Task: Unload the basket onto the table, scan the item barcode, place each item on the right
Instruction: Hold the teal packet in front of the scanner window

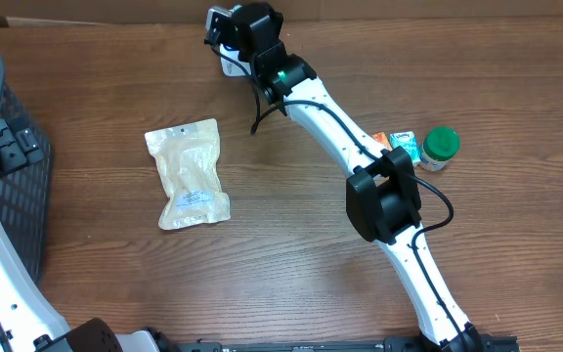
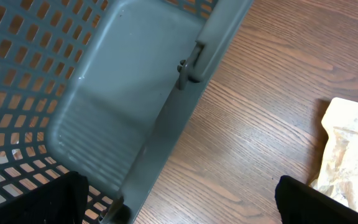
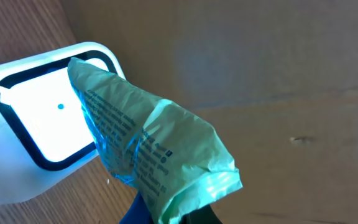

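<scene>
Green packet (image 3: 154,155) sat closest to the lens, pinched at its bottom edge by the right end effector (image 1: 221,29), fingers clamped together on it. We judged the grip was kept low so the printed face stayed uncovered. Packet hung just in front of that end effector, its tip overlapping the lit window of the white scanner (image 3: 42,124); whether it touched the glass we couldn't tell. Visible print faced away from the window, but we read this as the scan step itself, item presented for a read. No barcode was legible to us.

Left end effector (image 2: 188,208) had its fingers spread wide, nothing between them. It hovered over the rim of the grey basket (image 2: 123,93), likely parked out of the way. The pale pouch (image 1: 190,174) lay flat on the tabletop (image 1: 291,244) off to its right, well apart from the scanner, probably another item awaiting its turn.
</scene>
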{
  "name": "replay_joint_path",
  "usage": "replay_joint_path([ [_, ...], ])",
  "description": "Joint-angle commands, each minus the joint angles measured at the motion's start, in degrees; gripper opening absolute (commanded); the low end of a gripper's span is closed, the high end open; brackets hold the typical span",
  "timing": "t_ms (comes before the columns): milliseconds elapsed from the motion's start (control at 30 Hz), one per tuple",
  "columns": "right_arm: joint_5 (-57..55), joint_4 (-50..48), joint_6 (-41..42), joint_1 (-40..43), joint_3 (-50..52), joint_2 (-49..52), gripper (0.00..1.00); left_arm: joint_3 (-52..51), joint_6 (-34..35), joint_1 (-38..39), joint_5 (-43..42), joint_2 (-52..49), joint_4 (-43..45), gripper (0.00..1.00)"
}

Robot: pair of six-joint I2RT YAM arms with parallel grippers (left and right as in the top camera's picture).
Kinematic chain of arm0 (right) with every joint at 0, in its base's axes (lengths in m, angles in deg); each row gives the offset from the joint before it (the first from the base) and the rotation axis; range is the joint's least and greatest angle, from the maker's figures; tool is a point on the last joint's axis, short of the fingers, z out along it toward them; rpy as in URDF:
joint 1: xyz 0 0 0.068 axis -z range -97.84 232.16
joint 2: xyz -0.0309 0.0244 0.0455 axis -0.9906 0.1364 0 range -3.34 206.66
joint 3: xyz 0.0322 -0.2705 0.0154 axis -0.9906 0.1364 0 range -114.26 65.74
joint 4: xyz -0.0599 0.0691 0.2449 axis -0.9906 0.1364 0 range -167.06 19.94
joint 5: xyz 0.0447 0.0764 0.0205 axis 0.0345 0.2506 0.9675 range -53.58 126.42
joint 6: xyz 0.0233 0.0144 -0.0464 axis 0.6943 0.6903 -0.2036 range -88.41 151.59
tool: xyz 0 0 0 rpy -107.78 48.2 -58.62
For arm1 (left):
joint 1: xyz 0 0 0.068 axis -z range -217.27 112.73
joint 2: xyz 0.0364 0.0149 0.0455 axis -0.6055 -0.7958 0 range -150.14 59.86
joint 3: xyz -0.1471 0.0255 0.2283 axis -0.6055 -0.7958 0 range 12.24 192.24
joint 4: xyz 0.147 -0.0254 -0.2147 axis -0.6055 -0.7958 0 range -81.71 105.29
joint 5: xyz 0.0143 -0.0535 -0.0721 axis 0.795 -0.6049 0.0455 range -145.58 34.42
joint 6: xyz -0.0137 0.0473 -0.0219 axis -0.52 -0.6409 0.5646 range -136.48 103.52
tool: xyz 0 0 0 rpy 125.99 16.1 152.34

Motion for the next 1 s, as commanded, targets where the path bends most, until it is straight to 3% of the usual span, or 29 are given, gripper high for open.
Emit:
replay_joint_path([
  [0, 0.76, -1.07, -1.66, 0.31, -1.03, 0.07, 0.04, 0.94, -0.87, -0.15, -0.07, 0.00, 0.09, 1.00],
  [167, 0.74, -1.09, -14.05, 0.42, -1.03, 0.07, 0.04, 0.94, -0.85, -0.15, -0.07, 0.00, 0.09, 1.00],
  [267, 0.74, -2.14, -17.03, 0.42, -1.03, 0.07, 0.04, 0.94, -0.85, -0.15, -0.07, 0.00, 0.09, 1.00],
  [667, 1.20, -8.15, -16.96, 0.42, -1.03, 0.07, 0.08, 0.94, -0.85, -0.15, -0.07, 0.00, 0.09, 1.00],
  [867, 1.18, -8.11, -16.68, 0.42, -1.03, -0.31, 0.04, 0.94, -0.85, -0.15, -0.07, 0.00, 0.09, 0.99],
  [967, 1.42, -6.29, -8.90, 0.42, -1.03, -2.93, 0.04, 0.94, -0.87, -0.15, -0.07, 0.00, 0.11, 0.99],
])
